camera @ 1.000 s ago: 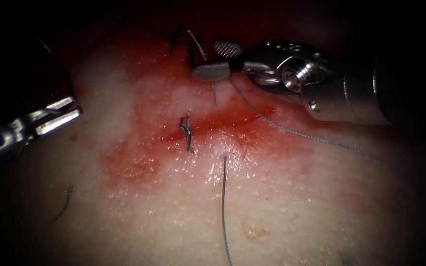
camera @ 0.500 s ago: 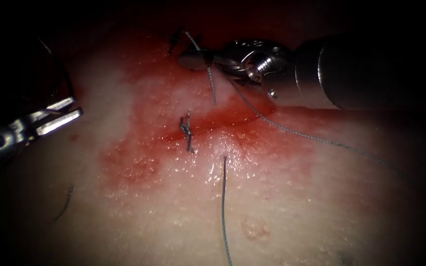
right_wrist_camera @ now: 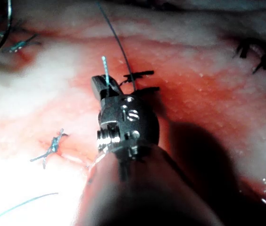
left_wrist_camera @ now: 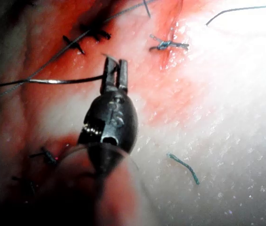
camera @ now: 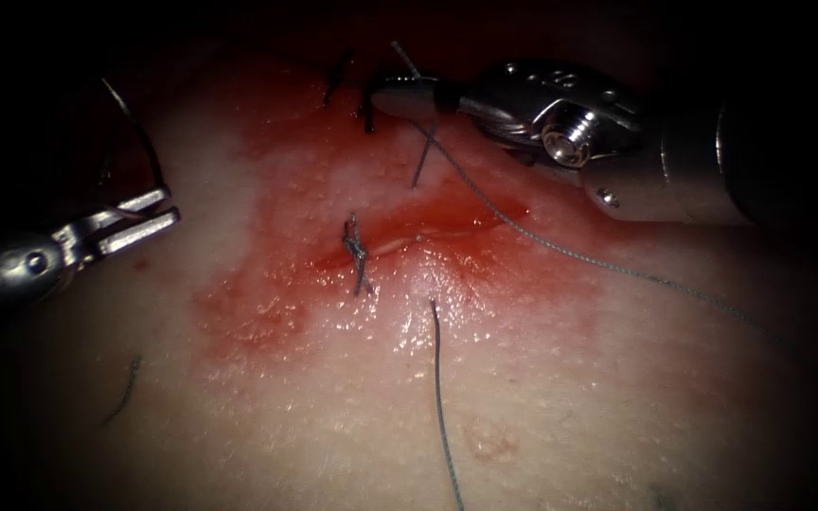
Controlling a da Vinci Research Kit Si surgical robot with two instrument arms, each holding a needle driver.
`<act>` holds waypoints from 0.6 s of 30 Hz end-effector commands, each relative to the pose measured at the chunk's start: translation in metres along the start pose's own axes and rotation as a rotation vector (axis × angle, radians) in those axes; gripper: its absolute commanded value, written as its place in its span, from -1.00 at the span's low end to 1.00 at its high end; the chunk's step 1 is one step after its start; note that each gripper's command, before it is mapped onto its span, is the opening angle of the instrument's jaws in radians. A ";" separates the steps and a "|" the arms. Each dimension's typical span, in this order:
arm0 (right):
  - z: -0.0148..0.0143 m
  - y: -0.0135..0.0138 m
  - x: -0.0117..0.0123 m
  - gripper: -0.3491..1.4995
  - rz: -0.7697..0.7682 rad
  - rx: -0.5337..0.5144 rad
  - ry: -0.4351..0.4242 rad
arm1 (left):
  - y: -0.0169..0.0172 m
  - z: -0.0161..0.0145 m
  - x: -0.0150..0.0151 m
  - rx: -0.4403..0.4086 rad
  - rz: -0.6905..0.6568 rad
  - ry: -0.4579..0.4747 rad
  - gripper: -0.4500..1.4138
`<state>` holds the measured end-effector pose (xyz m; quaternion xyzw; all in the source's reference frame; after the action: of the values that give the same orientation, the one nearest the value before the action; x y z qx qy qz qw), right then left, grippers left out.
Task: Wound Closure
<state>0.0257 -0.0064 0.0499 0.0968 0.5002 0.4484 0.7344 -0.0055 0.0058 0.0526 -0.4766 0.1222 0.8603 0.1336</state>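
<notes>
The tissue (camera: 523, 397) has a red, wet cut (camera: 447, 222) at its middle, with a knotted stitch (camera: 357, 251) across the cut's left end. My right tool (camera: 395, 97) sits above the cut, jaws shut on a short end of thread (camera: 423, 151) that pokes out both sides of the jaws. That grip also appears from close in the right wrist view (right_wrist_camera: 102, 87). Left of the cut, my left tool (camera: 158, 216) is shut on the curved needle (camera: 149, 142) near one end. The needle arcs up free of the tissue, also seen as needle (left_wrist_camera: 53, 81) beside the jaws (left_wrist_camera: 116, 66).
A long thread (camera: 570, 255) trails from under the right tool to the lower right. Another strand (camera: 439, 397) leaves the tissue below the cut and runs down. Dark older stitches (camera: 352, 85) lie beside the right jaws. A loose cut thread end (camera: 125, 388) lies at the lower left.
The right jaws, open around the thread end a second ago, have shut on it and lifted it slightly. The left tool shifted a little right with the needle.
</notes>
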 end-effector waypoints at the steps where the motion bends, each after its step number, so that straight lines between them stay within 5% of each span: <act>1: 0.0010 0.0002 -0.0006 -0.47 -0.001 0.010 0.016 | 0.0000 0.0008 -0.0007 -0.004 0.004 0.002 -1.00; 2: 0.0010 0.0003 -0.0006 -0.11 -0.003 0.017 0.031 | -0.0001 0.0008 -0.0011 -0.006 0.007 0.006 -1.00; 3: 0.0010 0.0003 -0.0006 -0.11 -0.003 0.017 0.031 | -0.0001 0.0008 -0.0011 -0.006 0.007 0.006 -1.00; 4: 0.0007 0.0008 -0.0005 0.49 -0.004 0.024 0.071 | -0.0005 0.0006 -0.0022 -0.007 0.015 0.006 -1.00; 6: -0.0003 0.0013 -0.0002 0.80 -0.002 0.038 0.115 | -0.0008 0.0002 -0.0038 -0.002 0.006 -0.005 -1.00; 14: -0.0055 0.0019 -0.0001 0.98 -0.014 0.075 0.117 | -0.0022 -0.0002 -0.0087 0.011 -0.029 -0.037 -1.00; 17: -0.0076 0.0015 -0.0013 0.96 -0.030 0.100 0.008 | -0.0024 0.0004 -0.0102 0.012 -0.049 -0.049 -1.00; 18: -0.0090 0.0011 -0.0026 0.82 -0.050 0.124 -0.079 | -0.0023 0.0010 -0.0113 0.014 -0.055 -0.061 -1.00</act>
<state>0.0170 -0.0102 0.0473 0.1484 0.4937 0.3905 0.7627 0.0007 0.0069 0.0623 -0.4490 0.1115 0.8707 0.1671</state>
